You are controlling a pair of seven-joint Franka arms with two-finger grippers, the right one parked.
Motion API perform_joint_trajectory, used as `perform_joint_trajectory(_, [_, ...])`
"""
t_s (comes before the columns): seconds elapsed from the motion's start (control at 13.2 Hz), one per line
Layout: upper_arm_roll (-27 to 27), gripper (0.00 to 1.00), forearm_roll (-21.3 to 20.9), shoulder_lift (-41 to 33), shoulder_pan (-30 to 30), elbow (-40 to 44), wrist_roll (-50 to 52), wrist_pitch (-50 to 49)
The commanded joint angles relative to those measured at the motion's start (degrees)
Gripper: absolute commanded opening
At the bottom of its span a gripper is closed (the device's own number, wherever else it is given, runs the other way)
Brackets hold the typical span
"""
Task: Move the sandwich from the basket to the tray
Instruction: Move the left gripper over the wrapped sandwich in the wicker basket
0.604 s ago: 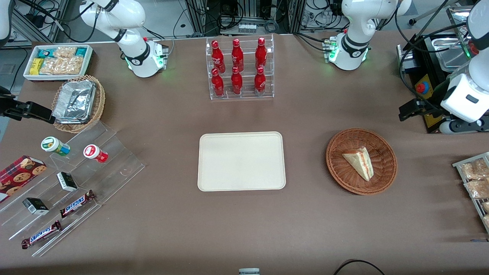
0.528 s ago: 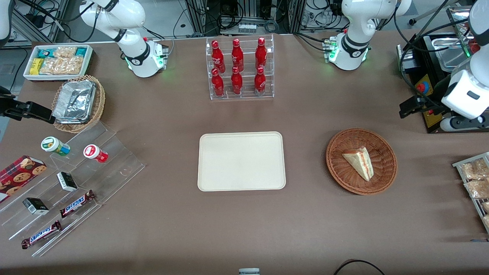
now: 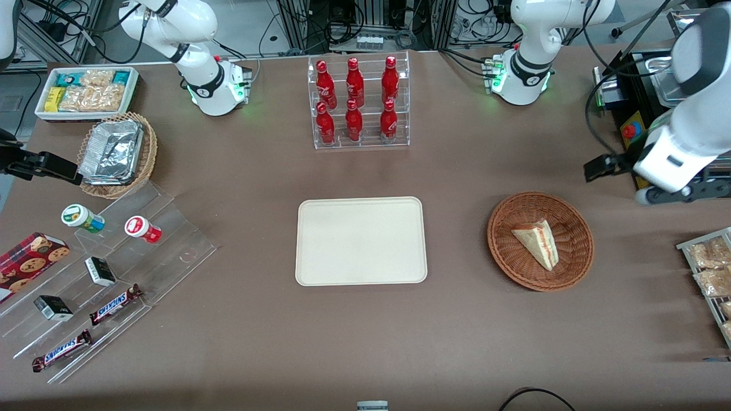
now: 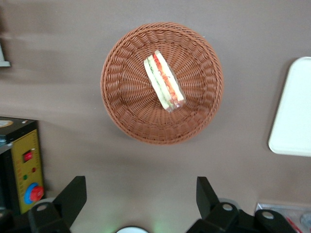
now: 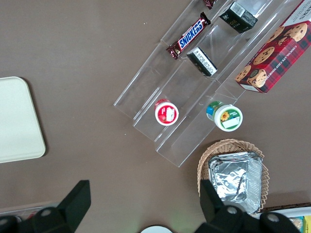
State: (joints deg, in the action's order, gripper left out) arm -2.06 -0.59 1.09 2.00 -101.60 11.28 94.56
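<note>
Your left arm's gripper (image 4: 137, 196) hangs in the air above bare bench, just off the wicker basket (image 3: 571, 274) and farther from the front camera than it, toward the working arm's end of the bench. Its two black fingers (image 4: 72, 196) stand spread wide with nothing between them, and they touch nothing.

The sandwich (image 3: 537, 242) lies inside the basket, roughly at its middle, resting on the woven floor. From the wrist camera you see its cut edge turned up, with red and green filling layers between pale bread (image 4: 163, 80). It looks wrapped in clear film.

The cream tray (image 3: 308, 274) sits flat near the centre of the bench, well apart from the basket, toward the parked arm's end from it. Nothing lies on it.

Farther from the front camera than the tray, a clear rack of red bottles (image 3: 357, 103) stands upright. At the bench edge on the working arm's end, bagged pale snacks (image 3: 708, 268) lie on a wire shelf, and a black box with a yellow panel and red button (image 4: 26, 170) sits near the gripper.
</note>
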Motion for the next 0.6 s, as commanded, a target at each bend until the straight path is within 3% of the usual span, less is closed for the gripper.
perform_joint_trajectory(0.0, [0.1, 1.0, -0.9, -2.8, 0.5, -9.6, 5.8, 8.7])
perform_joint_trajectory(0.38, [-3.0, 1.0, -1.3, -2.9, 0.7, -20.6, 21.6, 24.5])
perform_joint_trajectory(0.53, [-3.3, 1.0, -1.3, -2.6, 0.7, -23.7, 22.6, 29.3])
